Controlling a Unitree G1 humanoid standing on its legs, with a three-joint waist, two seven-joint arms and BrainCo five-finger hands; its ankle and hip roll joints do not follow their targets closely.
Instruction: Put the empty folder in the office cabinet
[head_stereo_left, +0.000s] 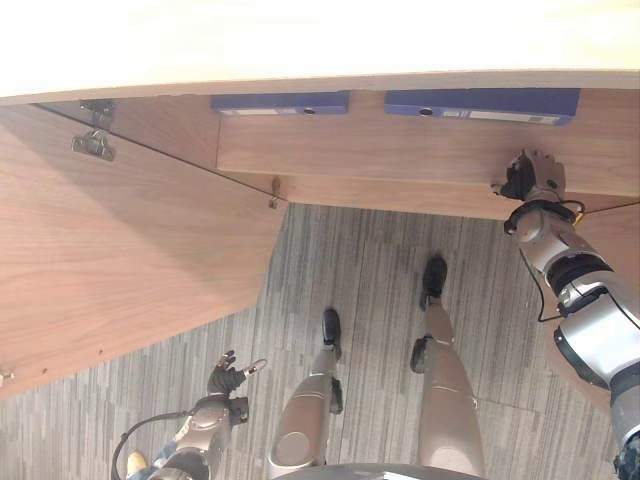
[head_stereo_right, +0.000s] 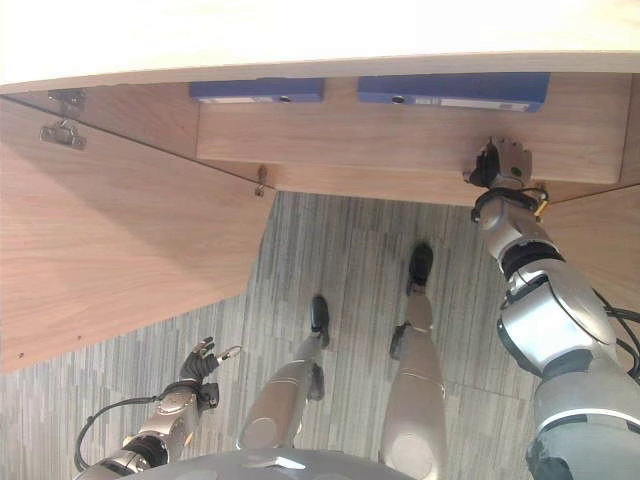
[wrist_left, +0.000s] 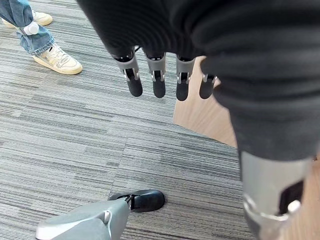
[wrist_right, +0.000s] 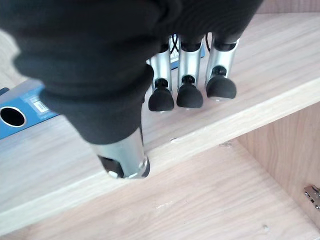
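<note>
Placing step looks finished. Right robot hand (head_stereo_right: 503, 162) hovers at the shelf (head_stereo_right: 400, 135) edge, fingers curled, empty. Blue folder (head_stereo_right: 455, 92) lies on the shelf just beyond its fingertips. Left robot hand (head_stereo_right: 198, 362) hangs relaxed, empty. Next: withdraw, close cabinet door (head_stereo_right: 120, 240).

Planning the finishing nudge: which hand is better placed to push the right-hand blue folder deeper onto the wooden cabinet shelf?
Right. The right hand hangs at the wooden shelf edge, just in front of the blue folder; the left hand hangs low over the grey carpet.
</note>
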